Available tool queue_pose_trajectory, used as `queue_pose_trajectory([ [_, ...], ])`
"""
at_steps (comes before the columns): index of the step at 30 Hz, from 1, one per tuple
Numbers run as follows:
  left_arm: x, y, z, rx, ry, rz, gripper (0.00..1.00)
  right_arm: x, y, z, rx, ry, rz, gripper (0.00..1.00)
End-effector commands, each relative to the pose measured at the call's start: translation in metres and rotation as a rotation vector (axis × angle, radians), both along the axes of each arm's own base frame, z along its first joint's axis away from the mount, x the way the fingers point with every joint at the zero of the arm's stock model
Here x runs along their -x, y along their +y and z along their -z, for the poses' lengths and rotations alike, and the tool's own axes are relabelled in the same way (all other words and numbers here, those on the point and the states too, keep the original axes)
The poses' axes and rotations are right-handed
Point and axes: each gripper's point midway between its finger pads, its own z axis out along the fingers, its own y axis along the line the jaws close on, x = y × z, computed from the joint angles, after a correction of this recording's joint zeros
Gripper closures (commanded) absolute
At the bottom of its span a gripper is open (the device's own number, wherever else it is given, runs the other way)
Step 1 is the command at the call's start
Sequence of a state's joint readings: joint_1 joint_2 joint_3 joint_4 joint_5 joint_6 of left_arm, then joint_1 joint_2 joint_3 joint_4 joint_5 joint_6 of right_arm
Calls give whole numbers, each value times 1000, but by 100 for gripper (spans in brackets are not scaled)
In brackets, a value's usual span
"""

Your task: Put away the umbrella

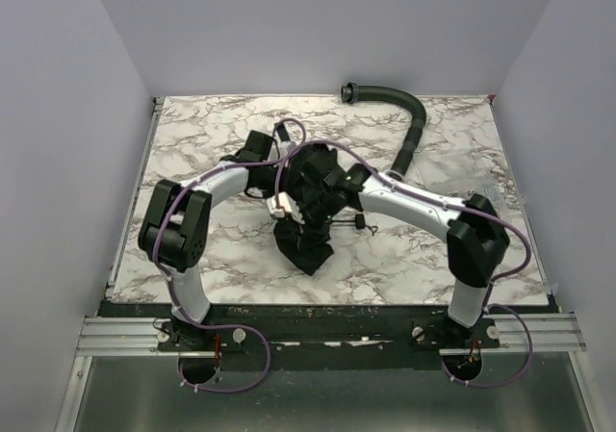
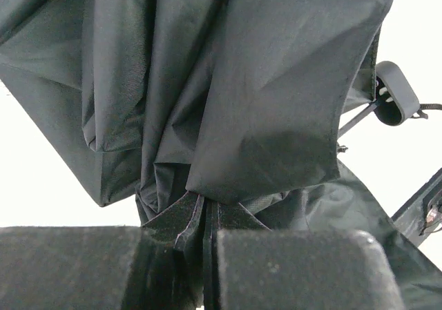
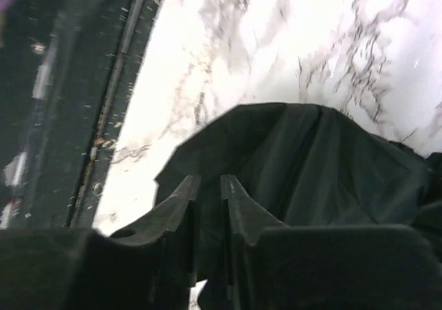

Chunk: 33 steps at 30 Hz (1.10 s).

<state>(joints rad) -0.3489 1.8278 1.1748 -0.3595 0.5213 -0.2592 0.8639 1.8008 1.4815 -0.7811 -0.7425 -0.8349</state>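
Observation:
The umbrella [image 1: 306, 232] is a crumpled black fabric bundle at the table's middle, between both grippers. My left gripper [image 1: 287, 201] is at its left side. In the left wrist view the gripper [image 2: 207, 203] is shut, with the jaws pinching a fold of the black fabric [image 2: 262, 82]. The small black handle [image 2: 395, 92] on its thin shaft shows at the right. My right gripper [image 1: 332, 184] is at the bundle's near side. In the right wrist view the gripper [image 3: 208, 179] has its jaws nearly closed with dark fabric [image 3: 311, 165] between them.
A curved black ribbed hose [image 1: 409, 129] lies at the back right of the marble table [image 1: 212, 134]. A dark metal rail [image 1: 318, 312] runs along the near edge, also seen in the right wrist view [image 3: 83, 82]. White walls stand on three sides.

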Motion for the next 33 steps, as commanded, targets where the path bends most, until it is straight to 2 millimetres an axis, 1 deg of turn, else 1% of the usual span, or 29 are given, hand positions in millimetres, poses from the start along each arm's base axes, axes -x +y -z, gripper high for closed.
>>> queue_pose_trajectory([
  [1, 9, 10, 19, -81, 68, -21, 96, -38, -10, 60, 134, -100, 145, 79],
  [4, 8, 8, 16, -72, 65, -16, 96, -49, -20, 92, 219, -145, 219, 91],
  [6, 7, 6, 11, -61, 57, -15, 96, -67, -27, 107, 267, -203, 308, 93],
  [10, 7, 4, 5, -43, 51, -14, 94, -87, -32, 121, 310, -249, 407, 95],
  [12, 7, 3, 4, -34, 54, -15, 90, -88, -33, 127, 327, -233, 412, 94],
  [13, 7, 2, 2, -29, 52, -16, 88, -85, -34, 131, 337, -217, 399, 92],
  [14, 7, 2, 0, -25, 51, -18, 87, -80, -35, 133, 343, -196, 373, 91],
  [15, 7, 1, -2, -19, 45, -20, 86, -66, -40, 136, 367, -158, 304, 88],
  [16, 6, 1, -6, -13, 36, -25, 84, -45, -45, 133, 379, -92, 190, 84],
  [17, 5, 0, -10, -4, 27, -30, 82, -25, -47, 124, 367, -26, 96, 79],
  [18, 4, -3, -18, 18, 10, -32, 80, 0, -52, 110, 353, 63, -11, 74],
  [19, 4, -5, -26, 42, -4, -35, 78, 21, -52, 88, 306, 142, -102, 67],
  [20, 3, -8, -38, 71, -29, -36, 76, 38, -57, 66, 282, 201, -172, 61],
  [21, 2, -12, -49, 104, -47, -37, 74, 46, -51, 41, 228, 240, -202, 57],
  [22, 1, -15, -62, 138, -74, -37, 71, 55, -51, 18, 191, 267, -229, 52],
  [23, 0, -17, -75, 168, -97, -43, 69, 58, -47, -5, 143, 271, -246, 47],
  [24, -1, -20, -87, 200, -125, -40, 66, 60, -45, -23, 108, 265, -254, 43],
  [25, -2, -22, -99, 229, -147, -43, 65, 59, -40, -38, 71, 252, -248, 38],
  [26, -3, -24, -110, 253, -174, -41, 63, 57, -35, -50, 39, 230, -233, 31],
  [28, -4, -24, -128, 286, -219, -44, 63, 44, -24, -59, 1, 162, -175, 23],
  [29, -5, -23, -135, 294, -241, -48, 63, 28, -13, -60, -14, 113, -92, 12],
  [30, -6, -19, -139, 293, -257, -60, 63, 12, -6, -54, -20, 64, -10, 0],
  [31, -8, -14, -144, 287, -283, -80, 63, -8, 2, -51, -34, -20, 79, 0],
  [32, -10, -6, -143, 272, -300, -112, 63, -22, 4, -41, -30, -73, 133, 0],
  [33, -13, 4, -146, 259, -327, -151, 62, -38, 8, -37, -41, -139, 183, 0],
])
